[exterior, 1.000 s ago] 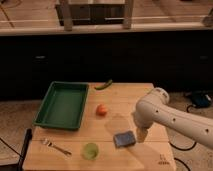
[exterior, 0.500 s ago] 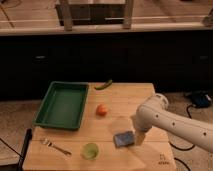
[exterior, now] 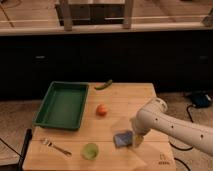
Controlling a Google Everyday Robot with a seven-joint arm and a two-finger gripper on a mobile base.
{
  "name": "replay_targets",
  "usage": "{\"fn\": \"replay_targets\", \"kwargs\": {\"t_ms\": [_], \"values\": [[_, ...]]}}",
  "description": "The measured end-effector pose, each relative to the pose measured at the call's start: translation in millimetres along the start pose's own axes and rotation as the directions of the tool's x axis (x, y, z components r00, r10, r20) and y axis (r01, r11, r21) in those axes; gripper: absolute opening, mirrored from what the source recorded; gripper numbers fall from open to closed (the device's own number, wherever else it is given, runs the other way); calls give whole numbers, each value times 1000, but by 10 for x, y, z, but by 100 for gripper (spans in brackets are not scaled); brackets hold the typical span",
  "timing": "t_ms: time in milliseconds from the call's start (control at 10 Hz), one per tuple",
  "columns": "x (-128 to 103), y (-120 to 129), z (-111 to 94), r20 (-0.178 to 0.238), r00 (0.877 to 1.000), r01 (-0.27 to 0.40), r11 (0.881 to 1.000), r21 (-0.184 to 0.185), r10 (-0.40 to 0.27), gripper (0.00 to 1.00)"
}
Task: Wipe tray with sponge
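Wooden table (exterior: 131, 98) bears the sponge (exterior: 121, 139) just beside the end effector (exterior: 137, 140); grip state cannot be told.

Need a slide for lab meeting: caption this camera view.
Gripper at the blue sponge on the wooden table; green tray apart at image left; orange fruit, green cup and fork nearby.

A wooden table (exterior: 131, 99) stands before dark cabinets (exterior: 100, 60) on beige floor (exterior: 14, 114).
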Motion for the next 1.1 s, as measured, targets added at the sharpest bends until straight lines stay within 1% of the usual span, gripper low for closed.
{"fn": "replay_targets", "kwargs": {"t_ms": [300,800,1100], "values": [[-4,22,72,20,1000,-21,1000,-5,21,80],[-37,66,202,46,998,-32,999,-19,33,80],[-57,95,241,58,998,-36,999,-27,38,80]]}}
